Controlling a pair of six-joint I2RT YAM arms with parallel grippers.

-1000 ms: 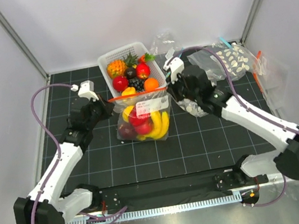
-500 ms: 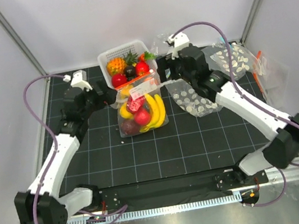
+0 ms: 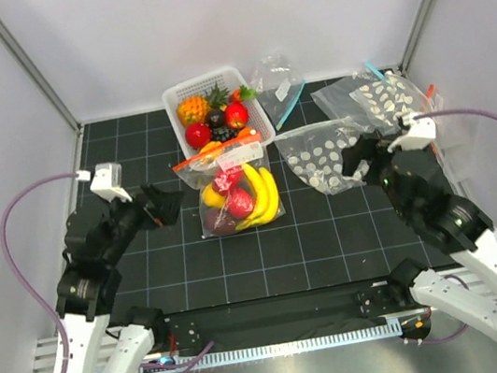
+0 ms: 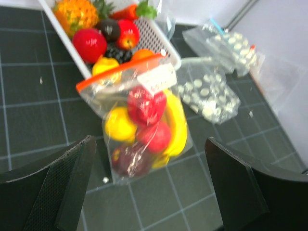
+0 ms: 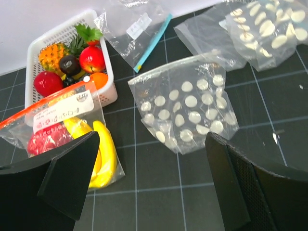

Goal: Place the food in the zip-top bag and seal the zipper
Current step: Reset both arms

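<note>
The zip-top bag (image 3: pixel 235 189) lies flat near the middle of the black gridded surface (image 3: pixel 331 230), between the two arms and touched by neither. Through its clear plastic show the food: a yellow banana bunch (image 3: pixel 267 195) along its right side, red fruits (image 3: pixel 235 203) in the middle, a small yellow fruit (image 3: pixel 211 195) to the left, and a dark maroon fruit (image 3: pixel 219 219) at the near end. The white label (image 3: pixel 227 159) sits just below the mouth. The zipper (image 3: pixel 214 150) runs as one orange-red line across the far end, where the bag rests against the near wall of the white basket (image 3: pixel 169 100). Whether the strip is pressed fully shut cannot be told. The basket holds more toy fruit, among them a pineapple (image 3: pixel 192 112). The left gripper (image 3: pixel 168 206) hovers to the left of the bag, pointing toward it, its fingers spread wide apart with nothing between them. The right gripper (image 3: pixel 364 157) is to the right, well apart from the bag, also spread wide and holding nothing. It sits over the right end of a clear bag dotted with white discs (image 3: pixel 319 156). A second dotted bag (image 3: pixel 386 98) lies farther right, and a clear bag with a blue strip (image 3: pixel 278 87) lies beside the basket at the back.
</note>
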